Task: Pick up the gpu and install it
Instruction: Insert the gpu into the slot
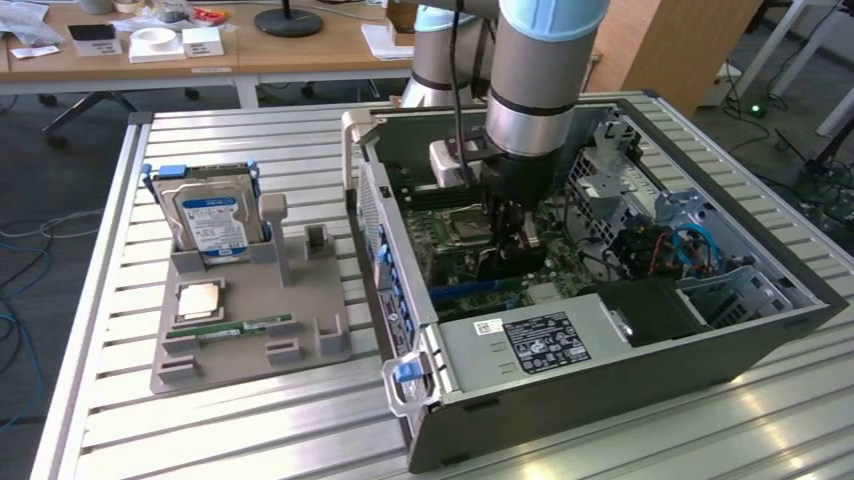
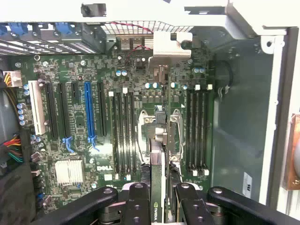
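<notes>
Reaching down into the open computer case [image 1: 641, 370], the arm [image 1: 534, 90] carries your hand [image 1: 514, 225] over the main board [image 2: 70, 70]. The hand is closed on the gpu [image 1: 514, 262]. From the wrist view you see both black fingers [image 2: 138, 199] pressed against the card's two faces, and the gpu [image 2: 157, 161] stands on edge between them, pointing down at the board. You hold it above the middle of the board, over the processor socket and between the two banks of memory slots. The blue slot [image 2: 89, 112] lies off to one side of the card, with a black slot and a bank of memory slots between them. Whether the card's lower edge touches the board, you cannot tell.

On the exterior view's left, close beside the case, a grey holder [image 1: 240, 350] sits on the slatted metal desk [image 1: 267, 430]. A hard drive [image 1: 214, 220] stands upright at the holder's far end. Nearer to you lie a square chip [image 1: 200, 298] and a narrow memory stick [image 1: 247, 327].
</notes>
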### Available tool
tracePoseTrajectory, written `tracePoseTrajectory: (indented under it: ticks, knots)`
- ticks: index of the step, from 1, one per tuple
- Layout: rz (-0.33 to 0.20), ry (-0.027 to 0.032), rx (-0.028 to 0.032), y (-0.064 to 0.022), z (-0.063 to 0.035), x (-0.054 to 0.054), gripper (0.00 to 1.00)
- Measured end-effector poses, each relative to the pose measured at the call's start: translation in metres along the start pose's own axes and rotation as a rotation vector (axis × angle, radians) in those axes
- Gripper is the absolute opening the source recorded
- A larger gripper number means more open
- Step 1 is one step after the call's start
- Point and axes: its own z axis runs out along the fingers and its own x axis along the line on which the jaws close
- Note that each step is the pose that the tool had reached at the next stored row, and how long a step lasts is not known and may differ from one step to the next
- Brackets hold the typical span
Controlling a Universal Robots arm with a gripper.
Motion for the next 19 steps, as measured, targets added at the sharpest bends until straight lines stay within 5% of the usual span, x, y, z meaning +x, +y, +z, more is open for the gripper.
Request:
tracePoseTrajectory:
  ticks: [14, 19]
  knots:
    - [0.000, -0.0001, -0.0009, 0.0000, -0.0005, -0.0005, 0.26]
    - [0.001, 0.0011, -0.0227, -0.0033, -0.0001, -0.0007, 0.26]
